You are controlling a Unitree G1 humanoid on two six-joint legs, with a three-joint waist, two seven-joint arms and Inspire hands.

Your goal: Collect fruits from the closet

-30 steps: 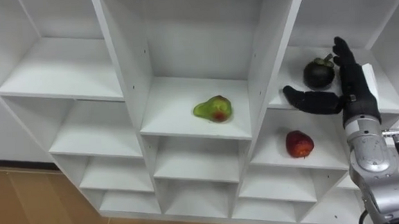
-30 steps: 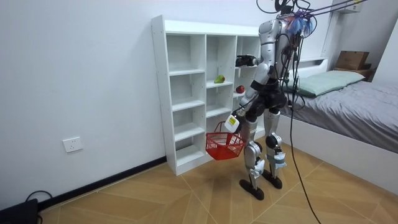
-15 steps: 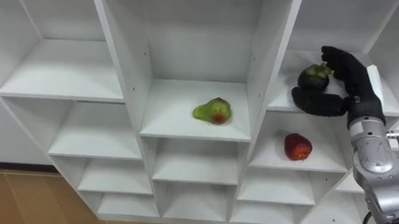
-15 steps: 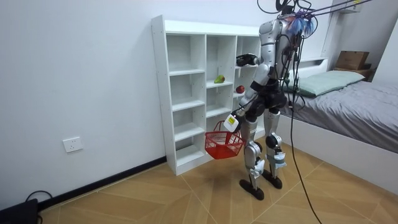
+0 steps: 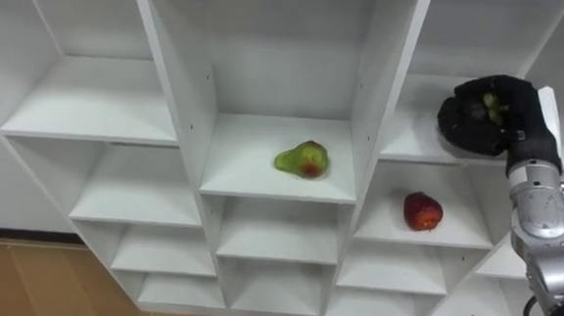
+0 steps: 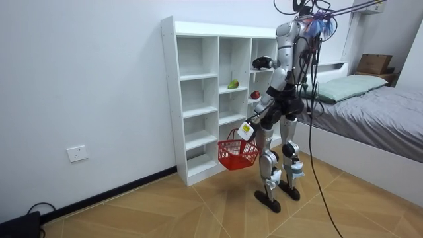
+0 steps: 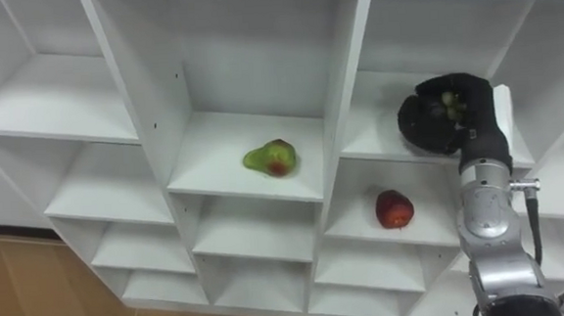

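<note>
Right hand (image 5: 517, 116) grips a dark fruit (image 5: 492, 109), mostly hidden, in the right compartment of the closet (image 5: 374, 84). Centre compartment: 1 pear (image 5: 302, 160). Compartment below the hand: 1 red apple (image 5: 423, 211).

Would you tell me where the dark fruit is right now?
In the left eye view, the dark fruit is in the closet's right-column compartment, wrapped in the right hand, above the red apple.

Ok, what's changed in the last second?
The right hand, open beside the dark fruit a second ago, has closed round it. The pear, the apple and the basket in the left hand are where they were.
</note>
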